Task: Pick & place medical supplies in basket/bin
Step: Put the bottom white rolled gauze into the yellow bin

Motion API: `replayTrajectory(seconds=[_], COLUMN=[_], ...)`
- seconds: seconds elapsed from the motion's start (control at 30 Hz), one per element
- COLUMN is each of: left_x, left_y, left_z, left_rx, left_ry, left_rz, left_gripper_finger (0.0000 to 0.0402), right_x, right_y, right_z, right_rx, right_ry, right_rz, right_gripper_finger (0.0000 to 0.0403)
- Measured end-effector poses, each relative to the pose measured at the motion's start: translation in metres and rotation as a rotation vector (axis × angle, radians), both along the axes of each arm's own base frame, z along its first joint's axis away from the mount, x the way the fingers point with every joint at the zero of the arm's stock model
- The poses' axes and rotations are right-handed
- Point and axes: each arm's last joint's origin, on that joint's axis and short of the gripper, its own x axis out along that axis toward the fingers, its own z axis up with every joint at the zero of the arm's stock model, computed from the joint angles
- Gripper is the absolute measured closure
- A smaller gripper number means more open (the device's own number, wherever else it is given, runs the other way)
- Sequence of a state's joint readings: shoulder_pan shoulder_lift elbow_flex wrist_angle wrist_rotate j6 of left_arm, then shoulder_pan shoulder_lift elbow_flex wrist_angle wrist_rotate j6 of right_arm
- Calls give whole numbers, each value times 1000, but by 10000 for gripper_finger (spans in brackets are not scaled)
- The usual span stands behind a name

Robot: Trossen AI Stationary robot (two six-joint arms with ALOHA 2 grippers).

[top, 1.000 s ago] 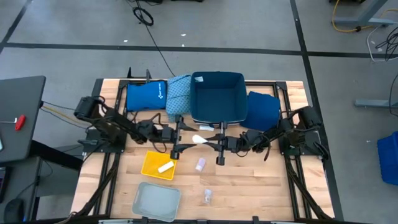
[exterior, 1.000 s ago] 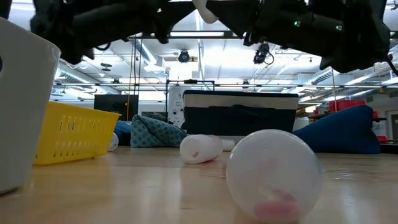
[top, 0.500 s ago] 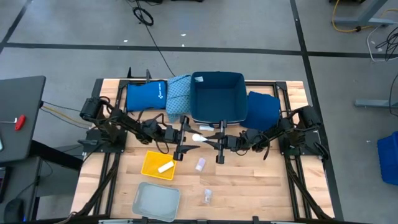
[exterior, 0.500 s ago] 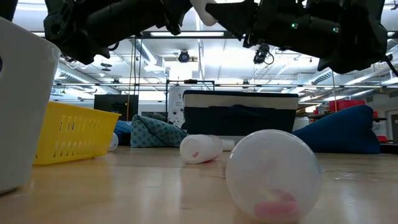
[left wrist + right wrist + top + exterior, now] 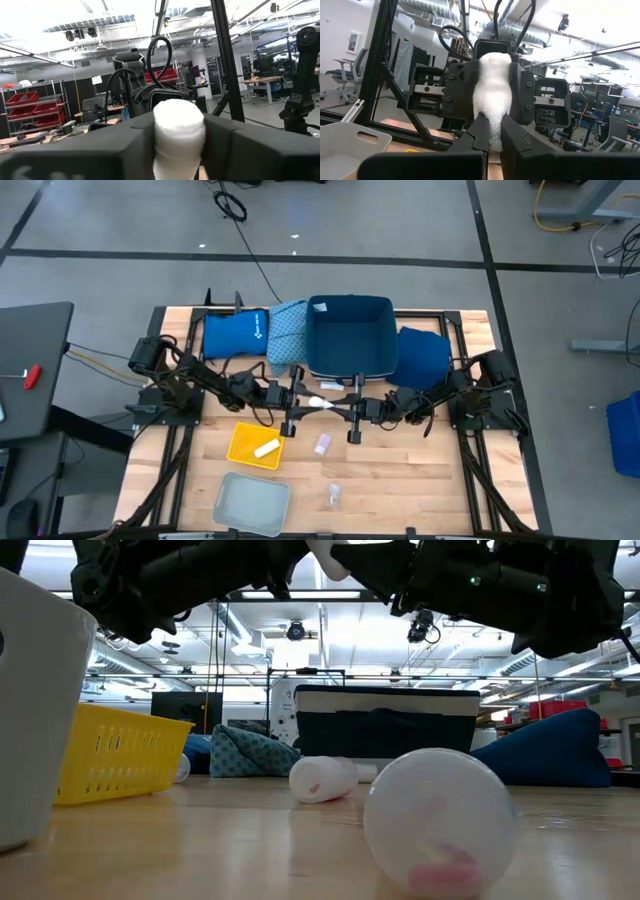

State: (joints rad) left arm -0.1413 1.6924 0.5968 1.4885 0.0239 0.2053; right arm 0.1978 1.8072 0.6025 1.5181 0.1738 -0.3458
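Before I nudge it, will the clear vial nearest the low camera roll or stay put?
The clear vial lies on its side, showing a round end, so it will probably roll. It looks almost empty, likely light. The table looks smooth and flat, so it may travel.

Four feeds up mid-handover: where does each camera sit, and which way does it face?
High: overhead, straight down; both arms meet at a white roll.
Low: table height, looking across at a clear vial; arms overhead.
Left wrist: on the left arm, facing the right arm; left end effector grips the roll.
Right wrist: facing back; right end effector pinches it.
All four show the roll.
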Motion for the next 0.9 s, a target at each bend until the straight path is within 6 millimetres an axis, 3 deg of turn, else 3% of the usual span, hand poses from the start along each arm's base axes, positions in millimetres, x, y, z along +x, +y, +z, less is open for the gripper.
replayTrajectory(seconds=[0.13,0.47,0.77,0.9], left_x=[0,0,1,1], left_y=[0,0,0,-1], left_z=[0,-1,-4,-4], left_rx=[0,3,9,9], left_ry=[2,11,39,45], left_rz=[0,-2,1,-7], left_gripper_finger=[352,353,353,353], right_x=[0,0,2,3], right_y=[0,0,-3,-5], right_z=[0,-1,-8,-16], right_rx=[0,-4,17,38], right_ry=[0,7,91,170], right_rz=[0,-2,-120,-176], right_gripper_finger=[387,378,208,157])
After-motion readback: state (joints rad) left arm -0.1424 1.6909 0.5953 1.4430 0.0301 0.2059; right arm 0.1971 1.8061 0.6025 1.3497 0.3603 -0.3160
